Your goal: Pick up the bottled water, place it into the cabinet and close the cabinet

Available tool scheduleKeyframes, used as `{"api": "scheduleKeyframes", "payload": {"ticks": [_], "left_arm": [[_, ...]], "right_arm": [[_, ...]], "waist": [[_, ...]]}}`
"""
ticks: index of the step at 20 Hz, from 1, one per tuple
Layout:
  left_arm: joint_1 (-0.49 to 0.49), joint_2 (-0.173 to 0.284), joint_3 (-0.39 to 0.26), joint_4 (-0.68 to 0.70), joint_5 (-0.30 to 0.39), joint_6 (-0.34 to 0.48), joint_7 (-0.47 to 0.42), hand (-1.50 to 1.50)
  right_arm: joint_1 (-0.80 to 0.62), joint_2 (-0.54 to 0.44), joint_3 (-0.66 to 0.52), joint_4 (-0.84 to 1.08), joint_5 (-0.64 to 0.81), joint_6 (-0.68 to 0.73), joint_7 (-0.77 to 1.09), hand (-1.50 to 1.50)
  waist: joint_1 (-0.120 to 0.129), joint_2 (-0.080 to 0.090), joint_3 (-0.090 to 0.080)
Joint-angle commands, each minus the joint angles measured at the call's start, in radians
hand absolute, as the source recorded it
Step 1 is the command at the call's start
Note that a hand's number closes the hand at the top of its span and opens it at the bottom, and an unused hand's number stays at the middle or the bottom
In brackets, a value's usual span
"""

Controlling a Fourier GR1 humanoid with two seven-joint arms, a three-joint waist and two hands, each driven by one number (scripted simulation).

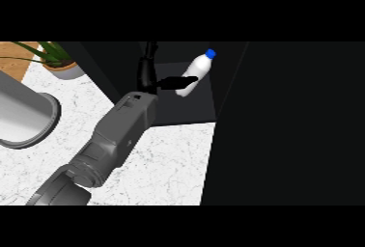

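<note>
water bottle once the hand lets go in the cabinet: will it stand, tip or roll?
The water bottle is tall, narrow and tilted in the left hand, so it would probably tip if released now. Its round body would likely roll once on its side. Its smooth white surface may slip in the fingers.

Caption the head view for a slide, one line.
Robot hand grips the bottled water inside the open dark cabinet, above the marble counter.
</note>
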Motion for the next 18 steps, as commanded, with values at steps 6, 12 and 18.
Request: {"api": "scheduleKeyframes", "payload": {"ticks": [6,12,18], "left_arm": [[-0.025,-0.006,0.029,-0.038,0.011,-0.168,-0.049,-1.50],[0.024,-0.007,0.023,-0.122,0.045,-0.380,-0.037,-1.50],[0.054,-0.007,-0.029,-0.250,0.101,-0.356,0.050,-1.50]], "right_arm": [[0.038,-0.005,-0.016,-0.047,-0.033,0.021,0.003,-1.50],[0.035,-0.006,-0.018,-0.079,0.002,0.013,0.039,-1.50],[0.076,-0.030,-0.053,-0.148,-0.019,0.035,0.070,-1.50]], "waist": [[0.001,-0.002,0.000],[0.021,-0.017,0.000],[0.040,-0.026,0.001]]}}
